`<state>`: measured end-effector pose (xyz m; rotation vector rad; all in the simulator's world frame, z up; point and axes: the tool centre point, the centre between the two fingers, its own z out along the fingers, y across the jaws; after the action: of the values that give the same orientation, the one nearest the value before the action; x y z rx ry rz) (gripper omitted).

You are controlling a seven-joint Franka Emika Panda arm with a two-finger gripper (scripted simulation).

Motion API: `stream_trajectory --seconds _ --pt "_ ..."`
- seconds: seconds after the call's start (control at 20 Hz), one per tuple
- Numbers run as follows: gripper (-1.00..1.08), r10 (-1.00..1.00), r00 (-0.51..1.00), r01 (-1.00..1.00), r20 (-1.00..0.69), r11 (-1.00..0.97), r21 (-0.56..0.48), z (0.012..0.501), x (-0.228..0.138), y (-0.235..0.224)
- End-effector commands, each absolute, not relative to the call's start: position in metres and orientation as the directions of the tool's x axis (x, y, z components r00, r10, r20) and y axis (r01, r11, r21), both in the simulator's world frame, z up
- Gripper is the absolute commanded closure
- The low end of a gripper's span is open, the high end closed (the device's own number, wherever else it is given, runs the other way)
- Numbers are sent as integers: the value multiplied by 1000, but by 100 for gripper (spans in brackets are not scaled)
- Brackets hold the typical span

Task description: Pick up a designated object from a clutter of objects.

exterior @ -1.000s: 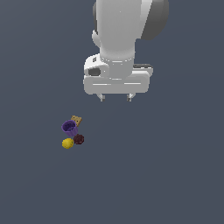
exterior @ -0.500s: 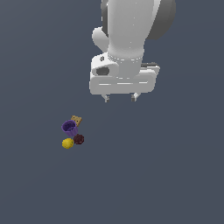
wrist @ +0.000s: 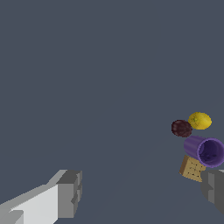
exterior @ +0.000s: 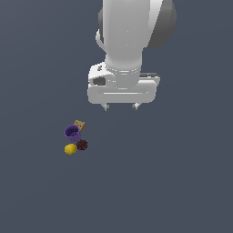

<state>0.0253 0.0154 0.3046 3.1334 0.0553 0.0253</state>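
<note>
The yellow lemon-like lump (exterior: 70,149) lies on the grey floor at the near edge of the clutter, also in the wrist view (wrist: 199,120). Beside it are the dark red knobbly ball (exterior: 82,145) (wrist: 181,128), the purple cup (exterior: 72,133) (wrist: 205,150) and the tan box (exterior: 79,124) (wrist: 191,168). My gripper (exterior: 121,108) hangs open and empty, well above the floor and toward the exterior view's right of the clutter. Its two fingers (wrist: 69,193) stand wide apart in the wrist view.
The white arm (exterior: 129,41) fills the upper middle of the exterior view. The floor is plain dark grey.
The gripper has moved toward the exterior view's left, nearer the clutter. It stays open. The objects have not moved.
</note>
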Motion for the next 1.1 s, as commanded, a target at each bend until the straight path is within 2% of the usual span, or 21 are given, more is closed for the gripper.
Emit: stream_trajectory --seconds 0.0,0.3,0.6,1.05 --pt "-92 -2 1000 -2 14 -1000 1 295 31 5" --pt "-92 -136 991 -136 8 -991 -17 258 50 -36" --pt "-92 -324 946 -324 -1 -946 -28 201 66 -99" --pt "-92 -555 832 -555 -4 -832 -16 121 67 -189"
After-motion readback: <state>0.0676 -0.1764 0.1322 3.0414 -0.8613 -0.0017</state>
